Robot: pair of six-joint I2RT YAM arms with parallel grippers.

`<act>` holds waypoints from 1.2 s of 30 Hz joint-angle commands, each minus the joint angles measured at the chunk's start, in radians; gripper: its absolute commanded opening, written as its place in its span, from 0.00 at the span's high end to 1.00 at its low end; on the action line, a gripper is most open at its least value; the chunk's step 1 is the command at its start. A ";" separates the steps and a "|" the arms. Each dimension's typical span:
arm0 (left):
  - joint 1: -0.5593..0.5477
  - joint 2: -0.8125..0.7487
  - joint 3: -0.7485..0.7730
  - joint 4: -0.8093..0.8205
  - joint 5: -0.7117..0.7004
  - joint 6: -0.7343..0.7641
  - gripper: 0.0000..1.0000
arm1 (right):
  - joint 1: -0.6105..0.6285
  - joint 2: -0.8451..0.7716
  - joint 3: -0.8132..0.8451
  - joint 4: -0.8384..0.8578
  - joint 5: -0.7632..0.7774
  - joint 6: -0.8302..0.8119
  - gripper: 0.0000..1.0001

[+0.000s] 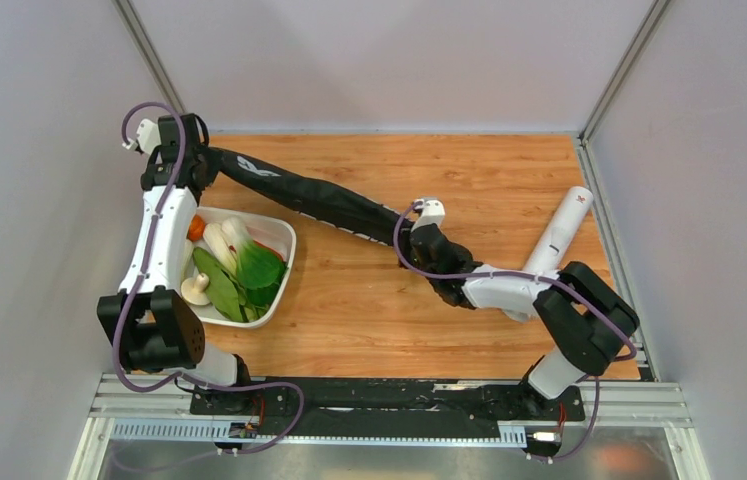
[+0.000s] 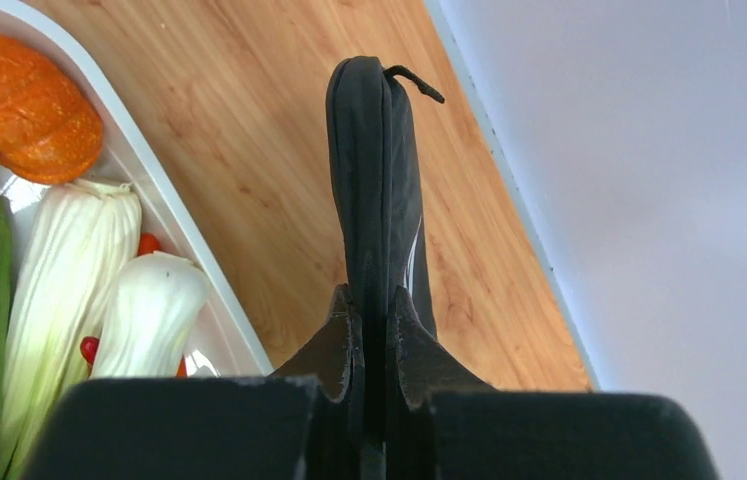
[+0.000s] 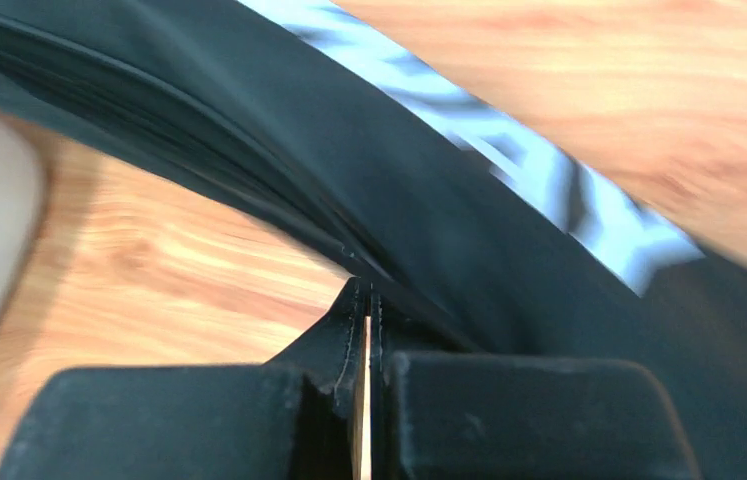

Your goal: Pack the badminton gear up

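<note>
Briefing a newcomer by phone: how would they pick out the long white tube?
Find the wooden table and follow its right edge. Beyond the right arm's elbow lies the long white tube, slanted toward the far corner. It is the only slim white cylinder; the white tray sits far left.

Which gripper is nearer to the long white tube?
Right. The right gripper grips the black bag left of the tube; the left gripper is at the far-left corner.
</note>
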 commanded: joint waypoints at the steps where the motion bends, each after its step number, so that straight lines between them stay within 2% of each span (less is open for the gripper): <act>1: 0.014 -0.047 0.059 0.027 -0.129 0.102 1.00 | -0.079 -0.085 -0.101 -0.186 0.170 0.119 1.00; 9: 0.014 -0.014 0.112 -0.018 -0.175 0.119 1.00 | -0.215 -0.166 -0.244 -0.246 0.198 0.211 1.00; 21: 0.013 0.017 0.191 -0.082 -0.231 0.160 1.00 | -0.293 -0.085 -0.233 -0.252 0.226 0.233 1.00; 28: 0.014 0.002 0.103 0.039 -0.108 0.173 1.00 | -0.290 -0.147 -0.182 -0.271 0.125 0.138 0.99; 30: 0.014 0.003 0.086 0.064 -0.074 0.184 1.00 | -0.289 -0.172 -0.167 -0.292 0.100 0.108 0.89; 34: 0.014 0.001 0.067 0.105 -0.041 0.226 1.00 | -0.283 -0.242 -0.124 -0.379 0.019 -0.010 0.61; 36: 0.014 -0.005 0.062 0.138 -0.003 0.271 1.00 | -0.275 -0.298 -0.099 -0.438 -0.019 -0.076 0.52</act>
